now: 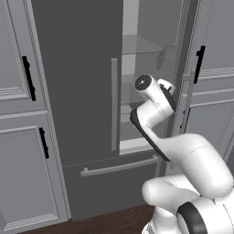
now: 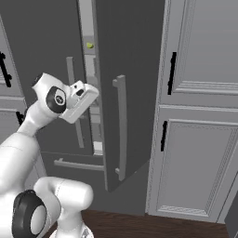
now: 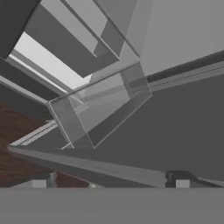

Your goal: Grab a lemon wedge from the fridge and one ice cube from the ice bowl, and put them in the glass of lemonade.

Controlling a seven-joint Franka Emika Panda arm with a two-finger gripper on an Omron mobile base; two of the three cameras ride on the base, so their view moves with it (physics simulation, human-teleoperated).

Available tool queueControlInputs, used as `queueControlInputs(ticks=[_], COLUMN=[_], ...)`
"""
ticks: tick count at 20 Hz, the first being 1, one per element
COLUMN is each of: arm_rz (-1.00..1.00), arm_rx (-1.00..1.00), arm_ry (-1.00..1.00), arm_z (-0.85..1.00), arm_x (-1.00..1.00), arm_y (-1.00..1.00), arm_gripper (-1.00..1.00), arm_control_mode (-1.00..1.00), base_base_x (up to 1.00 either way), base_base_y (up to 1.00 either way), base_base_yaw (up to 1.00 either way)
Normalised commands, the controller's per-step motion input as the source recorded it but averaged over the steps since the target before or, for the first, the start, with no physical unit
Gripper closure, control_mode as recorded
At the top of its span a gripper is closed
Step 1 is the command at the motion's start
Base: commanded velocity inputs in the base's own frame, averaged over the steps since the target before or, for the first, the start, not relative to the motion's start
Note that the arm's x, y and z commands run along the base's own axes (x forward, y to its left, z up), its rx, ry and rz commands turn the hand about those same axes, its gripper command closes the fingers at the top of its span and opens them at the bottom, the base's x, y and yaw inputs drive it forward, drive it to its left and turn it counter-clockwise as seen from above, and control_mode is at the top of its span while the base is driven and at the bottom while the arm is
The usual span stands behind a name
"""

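Fridge (image 1: 77, 82): dark grey double-door unit; the right door (image 2: 125, 88) stands swung partly outward, leaving a gap onto the pale interior shelves (image 1: 137, 45).
Lemon wedge (image 2: 89, 45): small yellow-green piece on an upper shelf, visible through the door gap in the right base view; well above the hand's present height.
End effector (image 3: 109, 181): two small dark tips show at the bottom of the hand view, set apart with nothing between them; judged empty.
Arm posture: the wrist (image 1: 153, 91) sits at the door gap, about mid-height of the fridge, apparently placed there to work around the open door.
Hand view content: a clear door bin (image 3: 100, 105) and shelf edges, seen rolled; the wood floor (image 3: 22, 131) shows at the lower left, so the hand is tilted downward, not aimed at the wedge.
Step in hand: judged as the reach into the fridge; wedge not yet grasped.
Next move calls for: raising and re-aiming the hand toward the upper shelf.
Risk: the narrow gap may let the wrist strike the door edge.
Surroundings: panelled grey cabinets (image 2: 204, 116) with black handles flank the fridge.
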Motion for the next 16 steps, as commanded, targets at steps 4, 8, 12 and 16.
queueControlInputs(ticks=[4, 8, 12, 16], arm_rz=[0.00, 0.00, -0.03, -0.19], arm_rx=[-0.07, -0.04, -0.08, -0.16], arm_ry=[0.08, 0.08, 0.02, 0.08], arm_z=[-0.07, 0.08, 0.45, -0.01], arm_x=[0.39, 0.30, 0.04, 0.65], arm_y=[-0.10, 0.07, 0.19, 0.11], arm_gripper=[-1.00, -1.00, -1.00, -1.00], arm_control_mode=[-1.00, -1.00, -1.00, -1.00], base_base_x=[0.00, 0.00, 0.00, 0.00], base_base_y=[0.00, 0.00, 0.00, 0.00], base_base_yaw=[0.00, 0.00, 0.00, 0.00])
